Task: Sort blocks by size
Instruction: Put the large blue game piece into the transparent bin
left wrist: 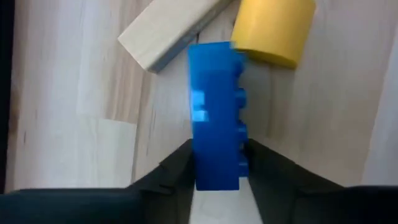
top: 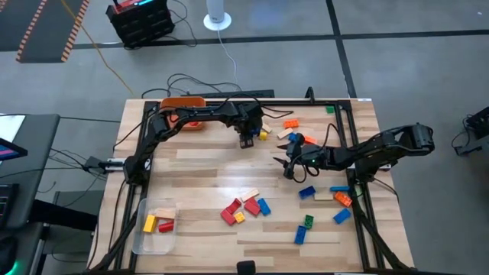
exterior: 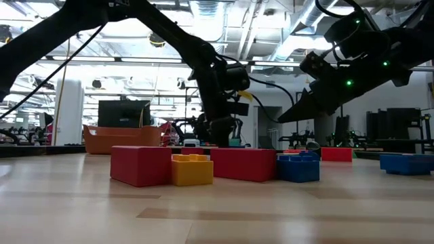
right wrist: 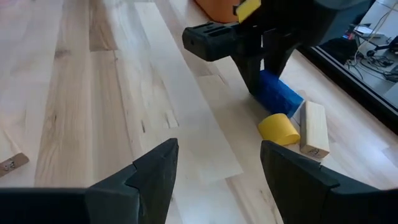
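My left gripper [top: 247,140] is at the far middle of the table, shut on a long blue brick [left wrist: 216,112]. A yellow block [left wrist: 272,28] and a tan block [left wrist: 166,31] lie on the wood just beyond it; both also show in the right wrist view, the yellow block [right wrist: 278,129] and the tan block [right wrist: 314,129]. My right gripper [top: 290,164] is open and empty to the right of it, above bare wood, pointing toward the left gripper [right wrist: 252,59]. Other blocks lie scattered on the table's near and right parts. My left gripper pinches the blue brick between its two fingers at the brick's end nearest the wrist [left wrist: 219,171]. One finger [left wrist: 264,165] is on the studded face and the other on the opposite face. The fingers point down and lie along the brick. The brick slants below them [right wrist: 277,92]; whether its lower end touches the table, I cannot tell.
An orange bin [top: 183,103] stands at the far left. A clear tub [top: 157,229] holding a yellow and a red block sits at the near left corner. A cluster of red, tan, blue and yellow blocks [top: 244,208] lies near the middle. Orange, blue and green blocks [top: 340,197] lie to the right.
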